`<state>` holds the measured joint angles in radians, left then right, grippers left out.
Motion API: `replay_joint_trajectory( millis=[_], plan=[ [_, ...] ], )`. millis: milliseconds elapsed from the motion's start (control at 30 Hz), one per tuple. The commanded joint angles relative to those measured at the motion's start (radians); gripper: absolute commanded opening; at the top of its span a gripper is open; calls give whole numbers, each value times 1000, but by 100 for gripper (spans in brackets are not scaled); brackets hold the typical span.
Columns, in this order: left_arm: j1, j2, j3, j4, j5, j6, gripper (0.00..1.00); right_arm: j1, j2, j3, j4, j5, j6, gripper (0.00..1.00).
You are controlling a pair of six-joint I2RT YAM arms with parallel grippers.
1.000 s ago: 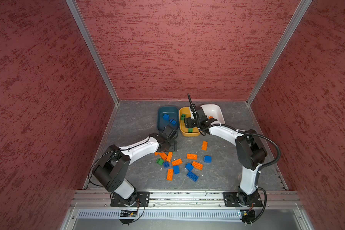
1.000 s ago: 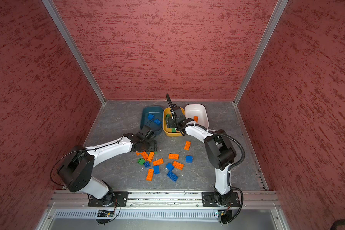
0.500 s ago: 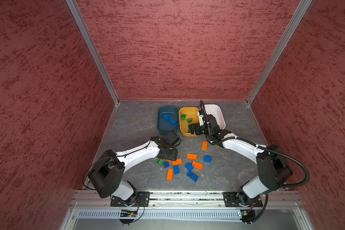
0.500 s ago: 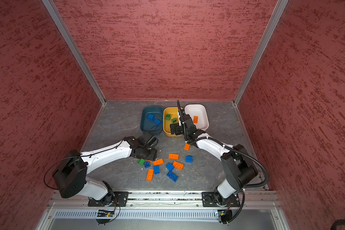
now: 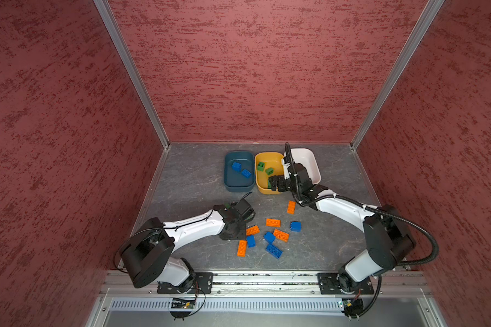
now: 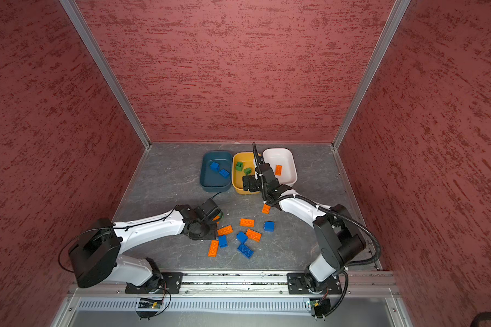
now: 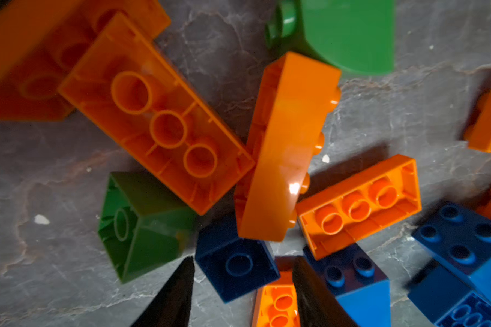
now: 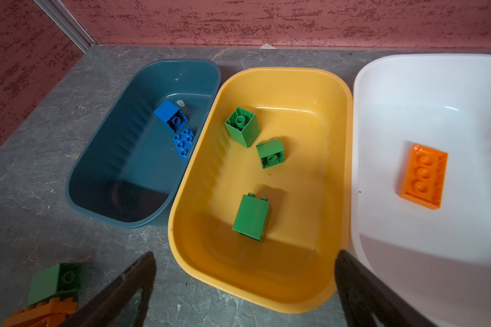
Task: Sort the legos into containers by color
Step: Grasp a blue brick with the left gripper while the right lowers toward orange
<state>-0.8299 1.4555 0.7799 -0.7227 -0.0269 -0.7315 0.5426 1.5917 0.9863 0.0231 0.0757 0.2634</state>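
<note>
Grey stone-look tabletop [image 5: 196, 175]: your left gripper [image 7: 243, 264] sits low in the loose legos [image 5: 273, 222], part-closed jaws straddling a square blue brick [image 7: 236, 267] dead ahead, grip not confirmable; right gripper [image 8: 245, 254] hangs wide open, empty, at the near rim of the yellow tub [image 8: 267, 297].

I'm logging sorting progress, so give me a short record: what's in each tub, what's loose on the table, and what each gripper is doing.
teal tub: two blue bricks
yellow tub: three green bricks
white tub: one orange brick
loose legos: orange, blue and green, on the table
left gripper: low over the loose legos, jaws astride a square blue brick, grip unclear
right gripper: open, empty, by the yellow tub's near end
</note>
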Motion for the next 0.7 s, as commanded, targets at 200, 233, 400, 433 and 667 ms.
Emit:
replay_joint_trajectory(
  millis=[200, 233, 400, 433, 667],
  plan=[
    [-8, 63, 10, 4, -99, -65, 44, 3, -11, 5, 51, -40, -20, 99],
    [-10, 65, 10, 18, -94, -61, 43, 5, -13, 1, 54, -53, -32, 99],
    [-31, 48, 30, 47, -98, -13, 32, 8, -41, -38, 57, -76, -49, 99],
    [-35, 37, 34, 48, -107, -6, 30, 8, -53, -54, 54, -72, -43, 99],
    [-103, -108, 74, 0, -334, -10, 27, 8, -117, -141, -49, -77, -10, 99]
  ],
)
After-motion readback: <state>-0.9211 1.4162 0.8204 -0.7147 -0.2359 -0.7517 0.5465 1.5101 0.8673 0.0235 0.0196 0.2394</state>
